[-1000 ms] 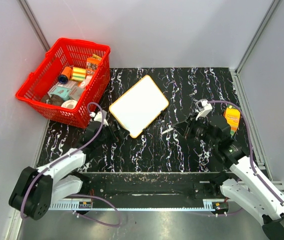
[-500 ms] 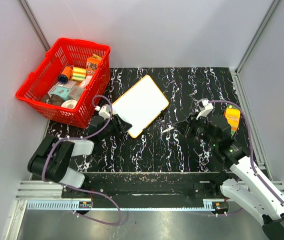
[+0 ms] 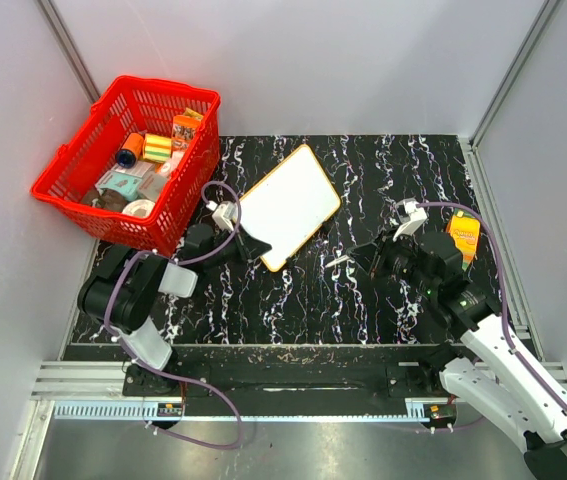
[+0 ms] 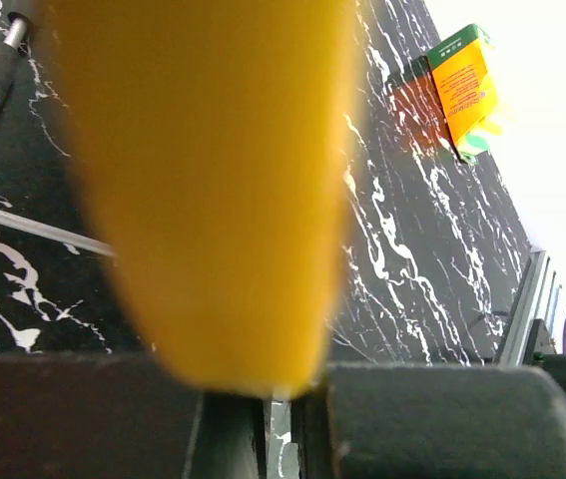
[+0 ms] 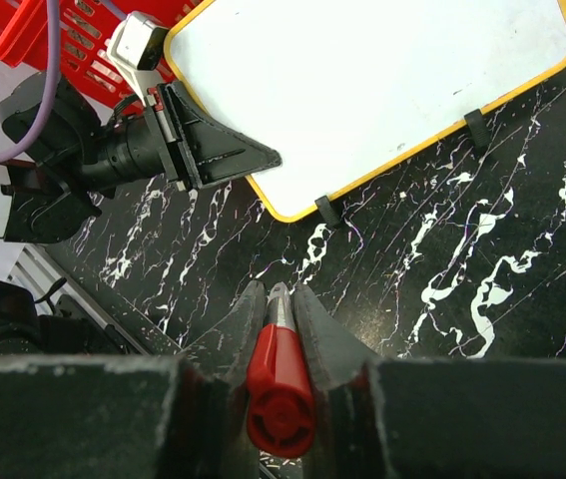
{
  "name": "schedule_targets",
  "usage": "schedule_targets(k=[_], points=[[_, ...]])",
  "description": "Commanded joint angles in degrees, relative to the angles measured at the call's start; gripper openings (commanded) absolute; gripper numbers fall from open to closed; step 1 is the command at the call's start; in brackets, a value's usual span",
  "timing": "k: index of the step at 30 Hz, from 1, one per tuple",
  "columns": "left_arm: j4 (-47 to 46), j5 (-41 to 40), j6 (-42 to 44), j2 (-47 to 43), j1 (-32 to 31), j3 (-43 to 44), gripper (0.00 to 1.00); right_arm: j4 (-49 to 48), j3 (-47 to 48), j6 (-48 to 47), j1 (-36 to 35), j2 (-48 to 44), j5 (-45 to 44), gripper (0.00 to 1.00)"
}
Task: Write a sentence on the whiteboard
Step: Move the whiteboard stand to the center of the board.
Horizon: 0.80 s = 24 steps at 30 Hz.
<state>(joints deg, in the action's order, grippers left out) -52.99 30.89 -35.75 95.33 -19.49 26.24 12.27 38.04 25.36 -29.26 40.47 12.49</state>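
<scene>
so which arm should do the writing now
Right: the right gripper holds the red marker, tip toward the blank whiteboard; the left gripper is clamped on its edge, steadying it.

In the left wrist view we see the whiteboard (image 4: 213, 180) only as a yellow blur that runs off the top edge and hides much of the table (image 4: 412, 249). From the right wrist, the board's far edge and the red basket (image 5: 13, 25) are cut off. The basket's goods (image 3: 148, 160) are too small for us to name.
</scene>
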Motion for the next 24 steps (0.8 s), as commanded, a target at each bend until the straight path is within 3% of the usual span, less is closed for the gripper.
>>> schedule_targets(k=[1,19,24], points=[[-0.63,3.73,4.36,2.84,0.59,0.04,0.00,-0.94,3.09,-1.63,-0.28,0.14,-1.24,0.00],[0.96,13.93,7.27,-0.93,-1.17,-4.79,0.00,-0.76,3.35,-1.37,-0.28,-0.48,-1.15,0.00],[6.57,15.25,9.64,-3.57,-4.32,-3.57,0.00,-0.50,3.79,-1.37,-0.28,-0.57,-1.24,0.00]])
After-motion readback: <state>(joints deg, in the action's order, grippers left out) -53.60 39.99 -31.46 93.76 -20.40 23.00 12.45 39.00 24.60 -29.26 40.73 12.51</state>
